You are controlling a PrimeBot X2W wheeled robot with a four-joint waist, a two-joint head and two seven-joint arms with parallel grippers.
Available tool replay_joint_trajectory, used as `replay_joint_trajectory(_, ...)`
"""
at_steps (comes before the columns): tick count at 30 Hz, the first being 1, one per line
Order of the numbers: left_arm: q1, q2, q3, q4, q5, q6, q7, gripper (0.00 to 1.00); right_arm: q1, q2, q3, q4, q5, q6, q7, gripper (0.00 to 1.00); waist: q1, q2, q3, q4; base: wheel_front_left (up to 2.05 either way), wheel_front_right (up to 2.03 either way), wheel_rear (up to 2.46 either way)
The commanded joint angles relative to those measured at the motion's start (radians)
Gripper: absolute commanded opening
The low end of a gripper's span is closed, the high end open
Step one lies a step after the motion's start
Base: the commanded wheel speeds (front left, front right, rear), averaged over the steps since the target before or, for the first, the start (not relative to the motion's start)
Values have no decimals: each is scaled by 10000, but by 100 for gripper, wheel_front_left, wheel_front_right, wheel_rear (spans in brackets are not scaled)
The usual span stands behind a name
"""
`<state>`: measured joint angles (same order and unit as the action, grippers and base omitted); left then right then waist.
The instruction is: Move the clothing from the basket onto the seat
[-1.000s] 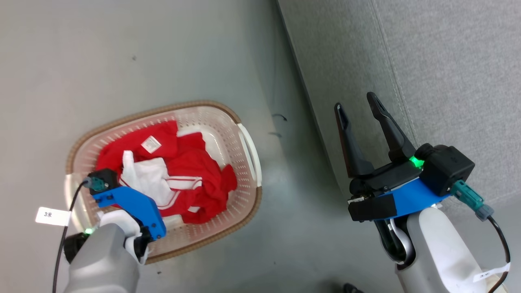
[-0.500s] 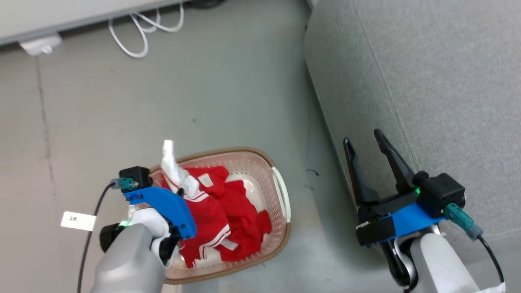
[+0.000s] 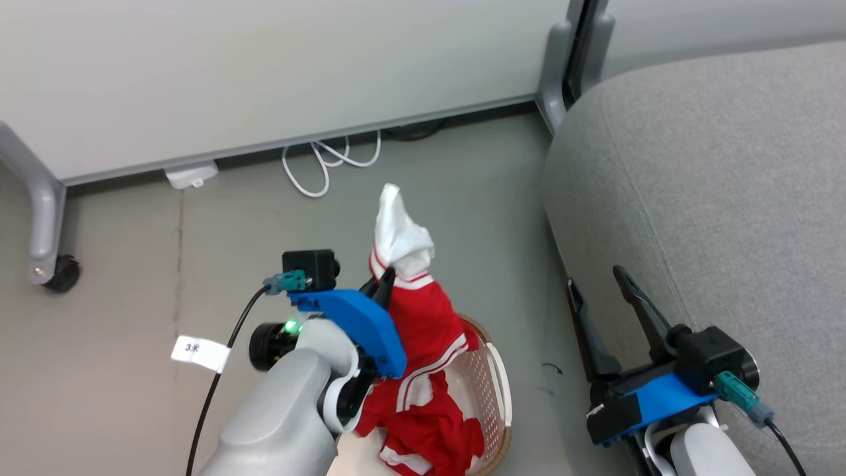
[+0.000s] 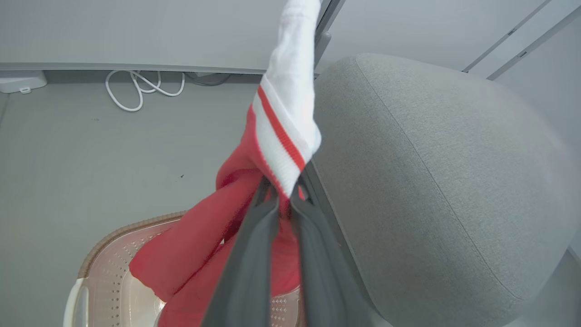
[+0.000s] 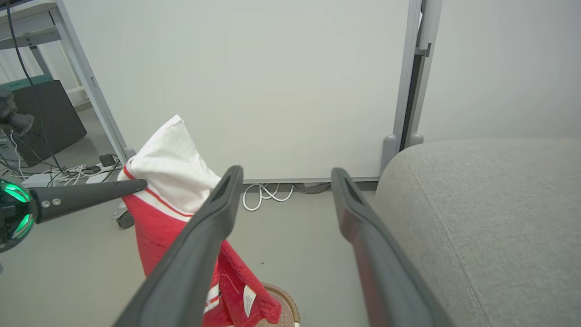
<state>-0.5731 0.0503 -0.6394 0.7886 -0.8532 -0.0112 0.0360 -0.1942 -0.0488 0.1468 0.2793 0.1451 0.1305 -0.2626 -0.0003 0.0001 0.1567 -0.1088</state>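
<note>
The clothing (image 4: pixel 281 136) sits between the jaws of the left gripper (image 4: pixel 279 193): one fold stands up past the fingertips, and the rest hangs below them into the basket (image 3: pixel 492 383), which lies under the jaws. The seat (image 3: pixel 714 198) lies right of both pairs of jaws, its edge just beside the right gripper (image 3: pixel 595 277). A cable (image 3: pixel 316 194) lies on the floor (image 3: pixel 132 264) ahead of the left jaws, at the foot of a wall panel (image 3: pixel 264 66)

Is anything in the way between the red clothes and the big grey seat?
Nothing visible. The clothing hangs from the left pincer over the basket; bare floor reaches the seat. The right pincer stands open beside it.
</note>
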Motion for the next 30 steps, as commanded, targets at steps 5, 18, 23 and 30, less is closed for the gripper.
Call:
replay_joint_trajectory(5,-659,7,-564,-747,-3,109,-521,0,352,-30,7,111,-132,5,-34,100,3,-1,-665,388,0,0,0)
replay_joint_trajectory(18,-2036,7,-1484,-1520,36,228,-1022,0,655,-30,155,158,-190,5,143,100,3,-1,-1236,574,0,0,0)
replay_joint_trajectory(23,-2571,8,-1964,-1465,44,264,-976,0,720,-30,242,130,-206,5,242,100,3,-1,-1335,590,0,0,0)
replay_joint_trajectory(30,-2824,8,-2421,-1344,-305,311,-1076,0,764,-30,348,73,-129,5,367,100,3,-1,-1368,525,0,0,0)
